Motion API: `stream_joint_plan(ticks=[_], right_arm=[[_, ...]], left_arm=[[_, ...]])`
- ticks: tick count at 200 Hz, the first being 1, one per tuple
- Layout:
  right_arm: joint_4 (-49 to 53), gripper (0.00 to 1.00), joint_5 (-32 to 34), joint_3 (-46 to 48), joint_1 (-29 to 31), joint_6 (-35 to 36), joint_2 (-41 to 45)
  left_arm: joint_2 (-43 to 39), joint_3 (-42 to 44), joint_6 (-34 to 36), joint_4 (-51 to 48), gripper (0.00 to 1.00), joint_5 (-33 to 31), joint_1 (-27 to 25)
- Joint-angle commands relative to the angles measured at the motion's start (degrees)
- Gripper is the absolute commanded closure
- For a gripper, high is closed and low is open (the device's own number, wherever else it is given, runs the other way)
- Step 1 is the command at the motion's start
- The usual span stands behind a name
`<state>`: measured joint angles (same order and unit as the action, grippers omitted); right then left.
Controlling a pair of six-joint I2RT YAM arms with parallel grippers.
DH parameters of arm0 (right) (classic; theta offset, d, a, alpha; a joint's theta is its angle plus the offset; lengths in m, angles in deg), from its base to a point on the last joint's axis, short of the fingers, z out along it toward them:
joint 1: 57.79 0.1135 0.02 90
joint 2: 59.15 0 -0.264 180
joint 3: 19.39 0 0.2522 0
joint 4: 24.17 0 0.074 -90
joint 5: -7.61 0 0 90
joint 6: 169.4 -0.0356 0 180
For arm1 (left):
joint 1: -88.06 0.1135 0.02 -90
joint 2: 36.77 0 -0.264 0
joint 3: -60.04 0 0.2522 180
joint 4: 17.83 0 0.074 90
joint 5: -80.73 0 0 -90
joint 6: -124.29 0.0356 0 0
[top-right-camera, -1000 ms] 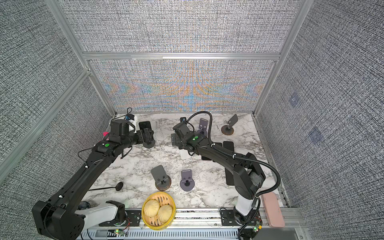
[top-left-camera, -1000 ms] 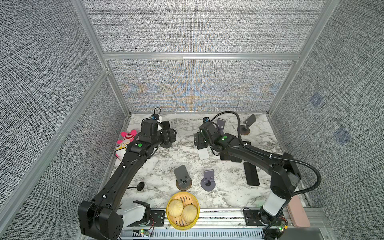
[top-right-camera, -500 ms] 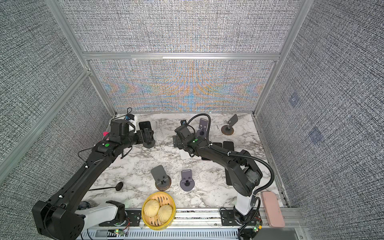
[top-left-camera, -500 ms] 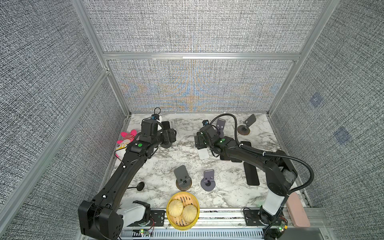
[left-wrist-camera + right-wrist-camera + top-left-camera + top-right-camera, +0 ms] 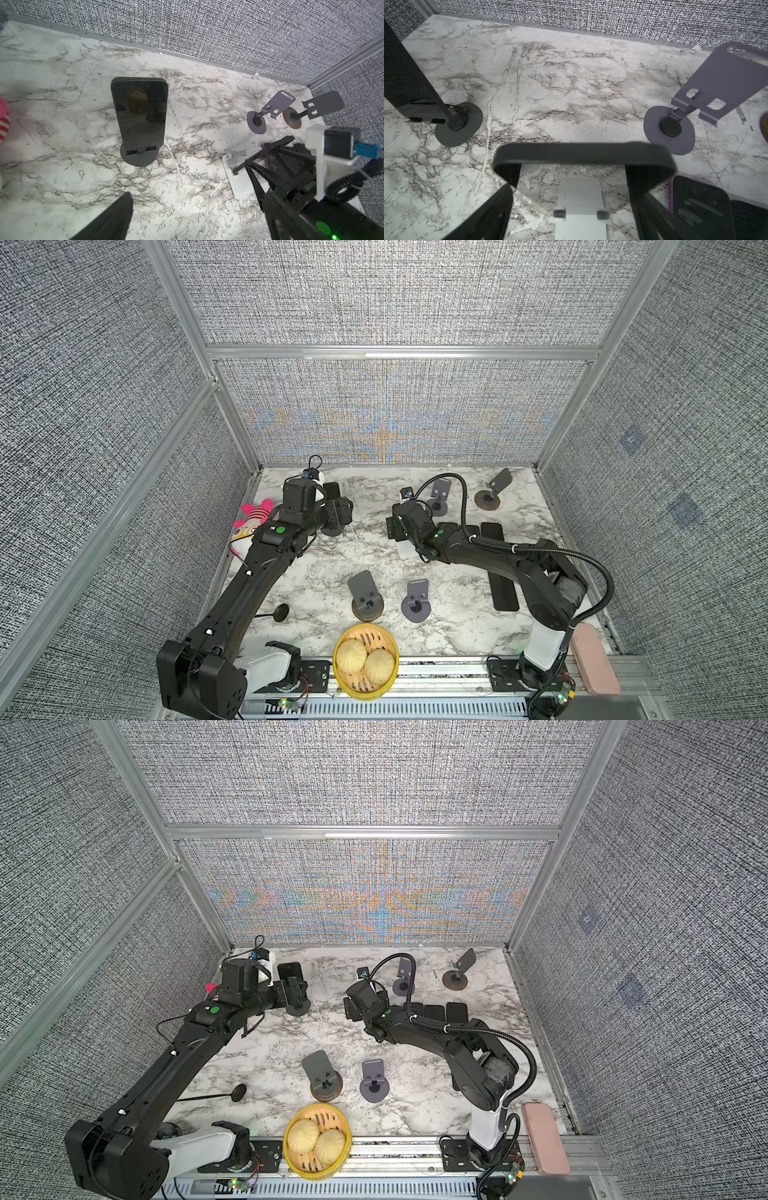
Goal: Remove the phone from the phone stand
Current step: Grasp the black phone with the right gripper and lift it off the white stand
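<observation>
Grasp step in hand: phone (image 5: pixel 583 152) is straddled edge-on by the right gripper (image 5: pixel 575 176) over the white stand (image 5: pixel 580 193), toward 12 o'clock of the table (image 5: pixel 465 626). Whether it is pinched yet cannot be told. Left gripper (image 5: pixel 344 510) is spread wide, idle by a second phone (image 5: pixel 139 112) on a grey stand (image 5: pixel 139 158) at 10 o'clock. Next: grip to be closed, phone lifted clear. Versus a second ago: right wrist lowered toward the table, left arm unmoved.
</observation>
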<state>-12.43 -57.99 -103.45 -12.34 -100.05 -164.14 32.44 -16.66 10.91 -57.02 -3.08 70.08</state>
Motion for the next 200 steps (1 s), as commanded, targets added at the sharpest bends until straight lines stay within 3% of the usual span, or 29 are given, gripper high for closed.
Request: stream_joint_plan(ticks=[1,61,136,200], right_arm=[[-3.1,0.13,1.7,0.3,0.1,-0.2,-0.2],[-3.7,0.13,2.5,0.1,-0.1,0.7,-1.4],[-4.9,0.29,3.0,1.0,-0.4,1.0,-1.8],[-3.1,0.33,2.8,-0.1,-0.3,1.4,-0.9]], left_arm=[[0.2,-0.2,0.7,0.2,0.01,0.1,0.0],[0.0,-0.2,0.8,0.3,0.01,0.1,0.1],[0.1,-0.2,0.6,0.3,0.01,0.5,0.1],[-0.2,-0.2,0.6,0.3,0.01,0.6,0.0]])
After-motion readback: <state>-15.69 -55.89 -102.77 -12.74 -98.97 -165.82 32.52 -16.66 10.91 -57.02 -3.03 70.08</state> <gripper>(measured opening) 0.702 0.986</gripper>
